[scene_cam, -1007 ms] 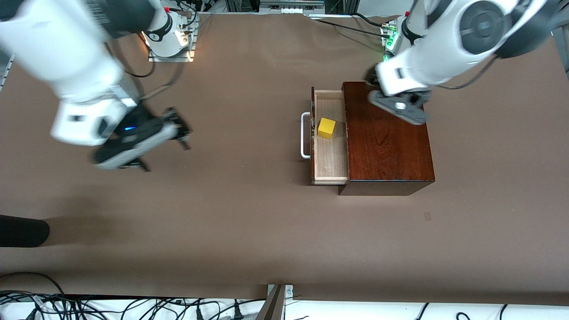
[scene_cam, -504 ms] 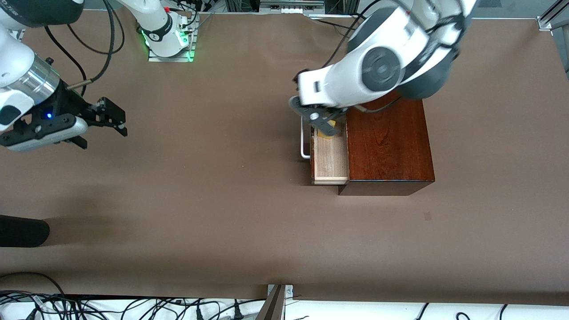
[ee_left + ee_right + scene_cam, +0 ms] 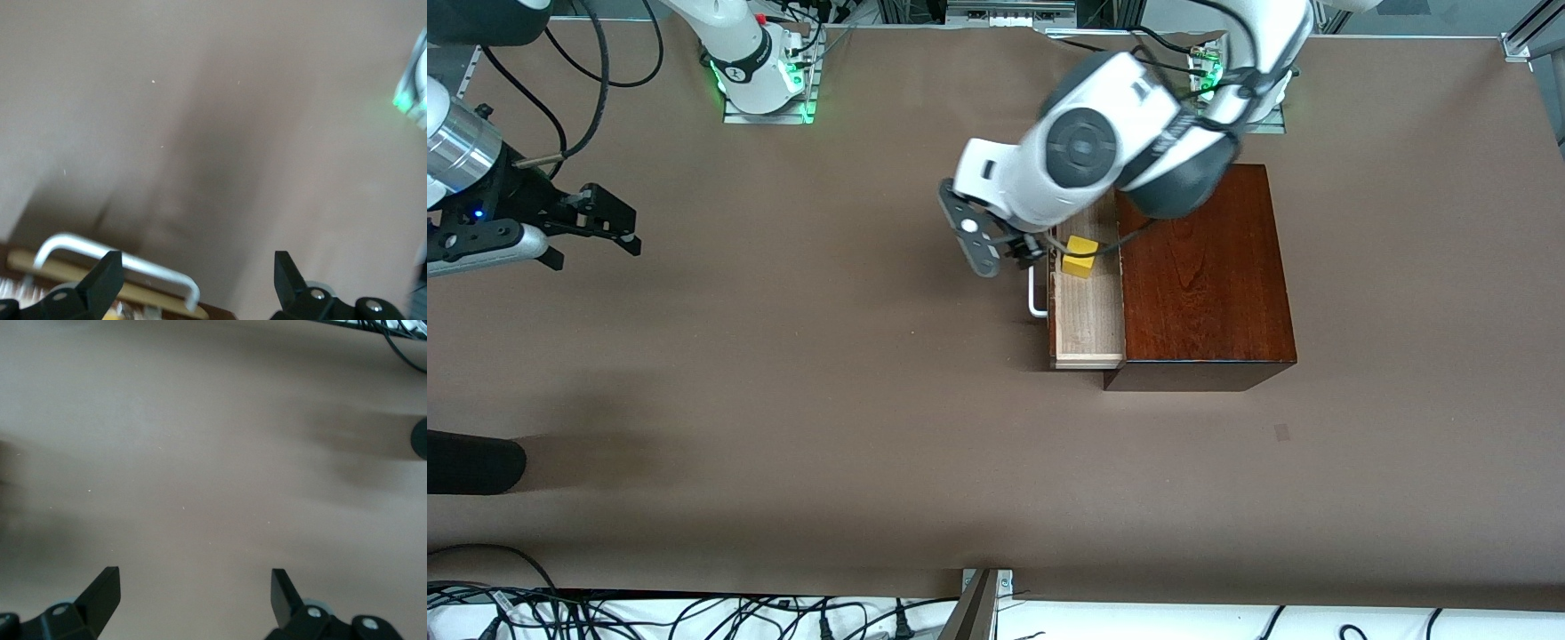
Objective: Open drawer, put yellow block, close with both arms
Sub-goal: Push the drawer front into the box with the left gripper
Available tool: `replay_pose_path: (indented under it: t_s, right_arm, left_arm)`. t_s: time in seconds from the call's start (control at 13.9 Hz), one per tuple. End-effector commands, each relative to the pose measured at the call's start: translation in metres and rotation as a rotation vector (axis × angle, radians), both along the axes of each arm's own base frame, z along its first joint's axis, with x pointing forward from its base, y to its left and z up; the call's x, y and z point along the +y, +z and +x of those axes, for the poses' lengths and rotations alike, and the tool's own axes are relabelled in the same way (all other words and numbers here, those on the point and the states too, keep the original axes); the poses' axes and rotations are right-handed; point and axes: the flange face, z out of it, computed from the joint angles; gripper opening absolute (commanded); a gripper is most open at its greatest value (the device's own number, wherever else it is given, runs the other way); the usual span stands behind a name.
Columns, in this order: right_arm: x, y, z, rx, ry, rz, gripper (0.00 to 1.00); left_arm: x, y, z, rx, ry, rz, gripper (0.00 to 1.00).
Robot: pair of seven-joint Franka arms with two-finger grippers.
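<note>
Both tools gape empty: left tool (image 3: 1021, 253) above the drawer (image 3: 1087, 311) handle beside the yellow block (image 3: 1080, 256), right tool (image 3: 609, 222) waiting well apart.

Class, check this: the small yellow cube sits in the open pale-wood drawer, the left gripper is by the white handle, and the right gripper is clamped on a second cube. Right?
Not quite. The right gripper is open and holds nothing, as the right wrist view shows. The small yellow cube does sit in the open pale-wood drawer, and the left gripper is by the white U-shaped handle.

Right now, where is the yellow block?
In the front view, the yellow block sits in the open drawer, beside the dark box, near the left pincer.
</note>
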Motion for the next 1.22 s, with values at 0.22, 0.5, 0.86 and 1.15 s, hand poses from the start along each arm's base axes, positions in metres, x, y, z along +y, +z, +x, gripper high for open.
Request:
replay_pose_path:
  t_s: [0.22,0.5,0.86,1.15]
  right_arm:
    - [-0.005,0.001,0.000,-0.006,-0.032,-0.028,1.00]
    - [-0.005,0.001,0.000,-0.005,-0.033,-0.033,1.00]
    - [0.005,-0.004,0.003,0.003,-0.021,-0.034,1.00]
    - [0.001,-0.018,0.010,0.027,-0.015,-0.044,1.00]
  left_arm:
    - [-0.025,-0.100,-0.029,-0.150,-0.478,0.216,1.00]
    - [-0.013,-0.127,-0.034,-0.150,-0.540,0.302,1.00]
    - [0.018,-0.143,-0.026,-0.101,-0.540,0.387,1.00]
    - [0.044,-0.125,-0.012,-0.072,-0.510,0.433,1.00]
